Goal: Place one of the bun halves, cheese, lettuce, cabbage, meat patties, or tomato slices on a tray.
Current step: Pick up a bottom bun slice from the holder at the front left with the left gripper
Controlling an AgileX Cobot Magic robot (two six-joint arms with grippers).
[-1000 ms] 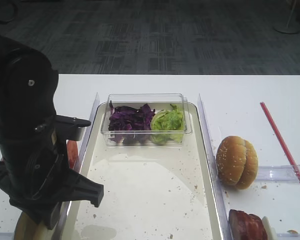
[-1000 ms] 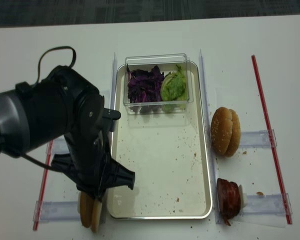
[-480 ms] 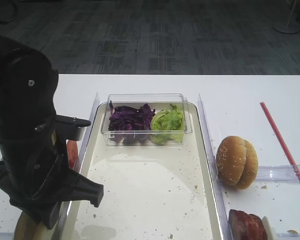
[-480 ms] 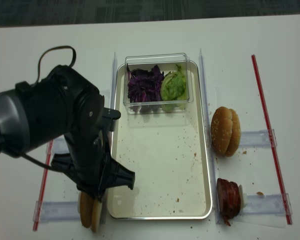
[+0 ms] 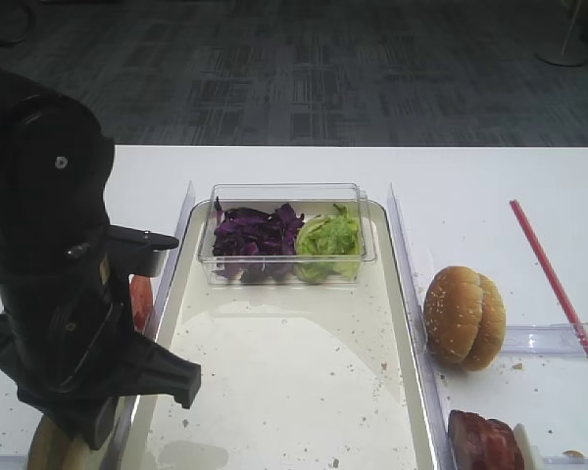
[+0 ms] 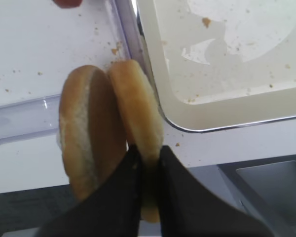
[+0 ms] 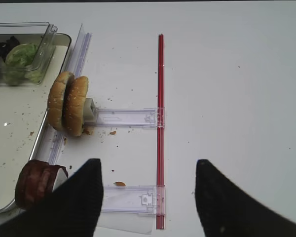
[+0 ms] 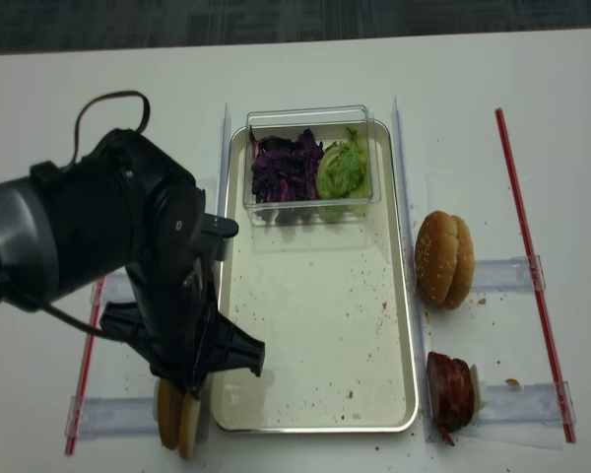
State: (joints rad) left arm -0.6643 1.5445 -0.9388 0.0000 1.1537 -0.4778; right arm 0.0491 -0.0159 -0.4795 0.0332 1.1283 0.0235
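Observation:
Two bun halves stand on edge just left of the tray's (image 6: 227, 64) near corner. My left gripper (image 6: 147, 154) is shut on the bun half (image 6: 138, 98) closest to the tray, and the other half (image 6: 86, 133) leans against it. From above, the left arm (image 8: 128, 266) covers that gripper, and only the bun halves (image 8: 177, 424) show below it. Cabbage (image 5: 255, 235) and lettuce (image 5: 328, 240) lie in a clear box (image 5: 284, 193) at the tray's far end. Meat patties (image 8: 450, 389) stand right of the tray. My right gripper (image 7: 148, 165) hangs open over the table. Cheese is out of view.
Sesame buns (image 5: 464, 316) stand on edge in a clear holder (image 7: 126, 117) right of the tray. A red slice (image 5: 141, 299) shows beside the left arm. A red strip (image 7: 160, 128) runs along the table on the right. Crumbs dot the tray surface (image 8: 315, 325).

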